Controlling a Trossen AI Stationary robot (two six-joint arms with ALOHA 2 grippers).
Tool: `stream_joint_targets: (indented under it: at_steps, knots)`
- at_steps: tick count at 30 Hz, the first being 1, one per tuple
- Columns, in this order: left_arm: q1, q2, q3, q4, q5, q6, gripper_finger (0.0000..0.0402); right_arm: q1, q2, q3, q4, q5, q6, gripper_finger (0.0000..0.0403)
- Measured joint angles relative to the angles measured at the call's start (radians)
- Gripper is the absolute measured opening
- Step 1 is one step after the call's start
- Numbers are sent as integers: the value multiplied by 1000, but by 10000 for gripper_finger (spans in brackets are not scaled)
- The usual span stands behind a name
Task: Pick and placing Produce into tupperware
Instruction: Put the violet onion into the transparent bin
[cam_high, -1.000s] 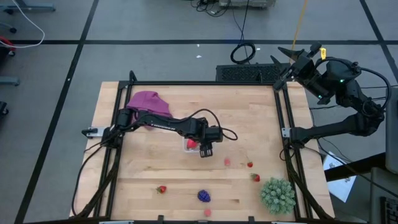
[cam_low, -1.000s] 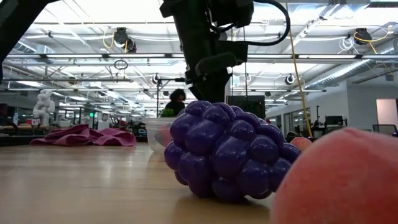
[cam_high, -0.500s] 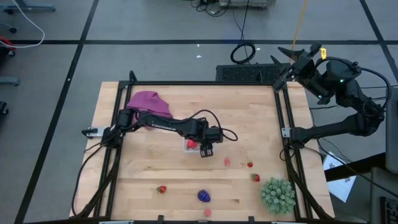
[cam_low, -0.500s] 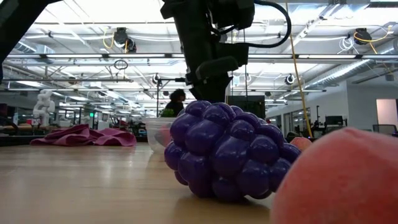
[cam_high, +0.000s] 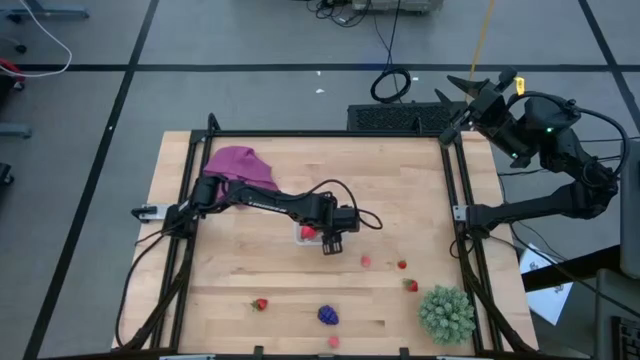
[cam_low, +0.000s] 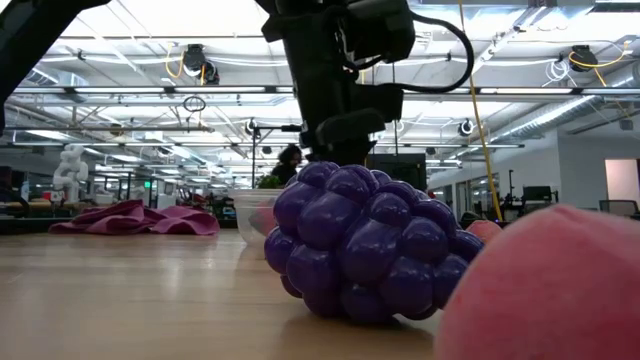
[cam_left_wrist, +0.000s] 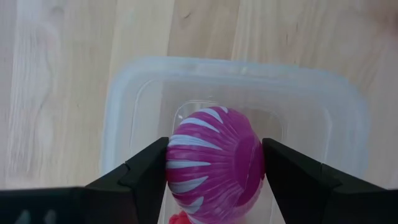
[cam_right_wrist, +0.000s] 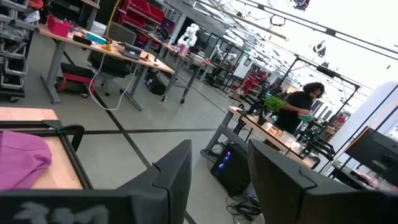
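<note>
My left gripper (cam_high: 314, 232) is over the clear tupperware (cam_high: 304, 232) at the table's middle, shut on a magenta toy fruit with white stripes (cam_left_wrist: 213, 163). A red fruit (cam_left_wrist: 177, 218) lies in the tub (cam_left_wrist: 323, 118). On the table lie a pink fruit (cam_high: 366, 260), two red ones (cam_high: 402, 265) (cam_high: 411, 285), a strawberry (cam_high: 260, 304), a dark blue-purple cluster (cam_high: 327, 315) (cam_low: 365, 245) and a pale pink fruit (cam_high: 334, 341) (cam_low: 545, 290). My right gripper (cam_high: 462, 100) (cam_right_wrist: 219, 180) is open and empty beyond the table's far right corner. My left gripper pinches the magenta fruit by two opposite sides (cam_left_wrist: 169, 168) between its two fingers (cam_left_wrist: 146, 171). The fingers come from above, pointing down. The fruit sits over the tub's inside; whether it touches the tub's floor I cannot tell.
A purple cloth (cam_high: 238, 165) lies at the table's far left. A green spiky plant (cam_high: 446, 312) stands at the near right corner. A black frame (cam_high: 455, 200) runs along the table's sides. Bare wood lies to the left of the tub.
My left gripper has gone down a little toward the tub with the magenta fruit still held.
</note>
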Motion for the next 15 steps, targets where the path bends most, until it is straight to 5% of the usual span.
stream_joint_targets:
  at_steps: [15]
  knots:
    - [4,-1,0,-23,1,-26,254,0,1,0,0,0,3,148]
